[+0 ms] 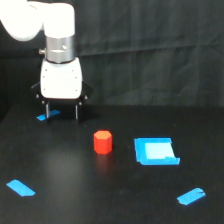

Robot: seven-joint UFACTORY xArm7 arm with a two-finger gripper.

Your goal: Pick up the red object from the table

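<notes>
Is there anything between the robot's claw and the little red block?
No. In the exterior view, only bare black table lies between the gripper and the red object.

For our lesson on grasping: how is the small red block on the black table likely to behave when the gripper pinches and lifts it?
The red object looks like a solid, stiff hexagonal block, so it should probably not deform. Standing on a flat end and short for its width, it seems unlikely to tip or roll. Its flat side faces should suit the open gripper, though its smooth-looking surface might slip a little.

Dark wrinkled fabric backdrop (150, 50) behind the scene, dim overall, soft light from above, no windows visible
</notes>
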